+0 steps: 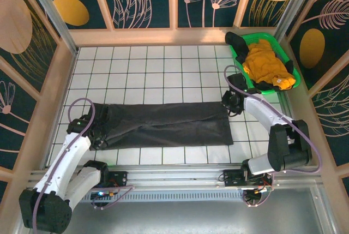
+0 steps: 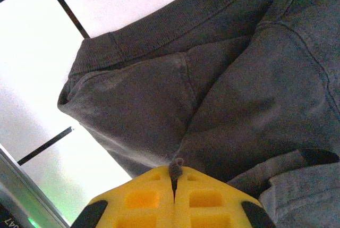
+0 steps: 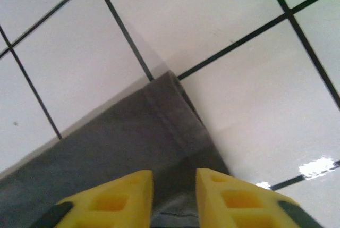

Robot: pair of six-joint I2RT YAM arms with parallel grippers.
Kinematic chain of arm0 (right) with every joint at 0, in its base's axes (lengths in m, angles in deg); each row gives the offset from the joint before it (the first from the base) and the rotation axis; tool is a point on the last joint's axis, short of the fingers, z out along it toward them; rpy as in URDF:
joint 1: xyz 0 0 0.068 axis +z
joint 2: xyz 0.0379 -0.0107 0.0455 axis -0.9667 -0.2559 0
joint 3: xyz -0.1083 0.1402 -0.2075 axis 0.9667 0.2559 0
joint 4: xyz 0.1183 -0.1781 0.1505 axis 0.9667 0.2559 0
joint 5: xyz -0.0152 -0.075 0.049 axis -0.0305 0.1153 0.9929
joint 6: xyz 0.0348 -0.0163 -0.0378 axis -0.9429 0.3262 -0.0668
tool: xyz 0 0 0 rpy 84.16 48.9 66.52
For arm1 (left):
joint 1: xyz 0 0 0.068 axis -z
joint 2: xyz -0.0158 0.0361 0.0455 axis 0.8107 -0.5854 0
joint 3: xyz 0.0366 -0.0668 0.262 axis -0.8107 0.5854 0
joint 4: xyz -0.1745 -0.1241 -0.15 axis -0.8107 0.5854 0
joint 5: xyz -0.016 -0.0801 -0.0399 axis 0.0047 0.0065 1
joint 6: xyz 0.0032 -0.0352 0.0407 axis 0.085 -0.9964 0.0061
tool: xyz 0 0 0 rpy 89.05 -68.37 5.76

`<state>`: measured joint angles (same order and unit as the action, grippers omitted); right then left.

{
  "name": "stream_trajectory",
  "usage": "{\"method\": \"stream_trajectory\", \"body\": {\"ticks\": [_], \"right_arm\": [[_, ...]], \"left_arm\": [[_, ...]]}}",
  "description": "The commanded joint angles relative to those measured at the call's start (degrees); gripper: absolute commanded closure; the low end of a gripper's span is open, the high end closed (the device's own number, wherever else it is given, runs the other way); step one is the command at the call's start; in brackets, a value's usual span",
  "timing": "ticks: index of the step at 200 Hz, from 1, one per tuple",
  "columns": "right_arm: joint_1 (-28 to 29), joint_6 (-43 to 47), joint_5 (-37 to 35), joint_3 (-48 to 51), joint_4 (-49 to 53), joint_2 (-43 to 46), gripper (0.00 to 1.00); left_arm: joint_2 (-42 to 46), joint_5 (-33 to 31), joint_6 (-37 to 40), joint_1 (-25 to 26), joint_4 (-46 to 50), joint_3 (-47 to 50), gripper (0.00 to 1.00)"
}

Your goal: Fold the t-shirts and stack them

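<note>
Dark grey t-shirt (image 1: 169, 125) is lying on the white tiled table (image 1: 152, 70), near-centre, stretched out as a long flat band running left to right. Its left end is bunching up at the left gripper (image 1: 97, 130), and its right end is finishing in a fairly square edge beside the right gripper (image 1: 232, 103). In the left wrist view the left gripper (image 2: 174, 177) is showing its yellow fingers (image 2: 143, 201) pressed together, pinching a small nub of the grey t-shirt (image 2: 239, 79) between the tips. Ribbed collar and seams are folding over each other just past the tips, with the table (image 2: 32, 52) showing on the left. In the right wrist view the right gripper (image 3: 174, 177) is sitting over the shirt's far right corner with its fingers (image 3: 117, 201) parted by a modest gap. The grey t-shirt (image 3: 133, 132) is passing under and between them, and nothing is looking clamped. The corner is lying flat on the table (image 3: 212, 26), its hem pointing away from the gripper. Mustard yellow t-shirt (image 1: 264, 62) is sitting crumpled in the green tray (image 1: 256, 36) at the far right corner, well apart from the grey one. Some black cloth (image 1: 235, 40) is hanging over the tray's far left rim.
</note>
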<state>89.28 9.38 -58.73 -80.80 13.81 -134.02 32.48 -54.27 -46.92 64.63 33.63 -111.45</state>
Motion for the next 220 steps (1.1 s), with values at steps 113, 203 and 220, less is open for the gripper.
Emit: {"method": "stream_trajectory", "body": {"ticks": [113,203,220], "right_arm": [[-0.5,-1.0,2.2,3.3,0.8,-4.4,1.0],[1.5,-3.2,6.3,1.0,-3.0,-8.4,1.0],[0.8,-3.6,4.8,1.7,-3.6,-10.2,0.98]], "left_arm": [[-12.9,-0.1,2.2,-1.4,-10.5,-13.9,0.61],[-41.4,6.7,15.5,-13.0,-25.1,-19.2,0.78],[-42.7,5.7,17.2,-16.2,-26.6,-16.6,0.78]]}}
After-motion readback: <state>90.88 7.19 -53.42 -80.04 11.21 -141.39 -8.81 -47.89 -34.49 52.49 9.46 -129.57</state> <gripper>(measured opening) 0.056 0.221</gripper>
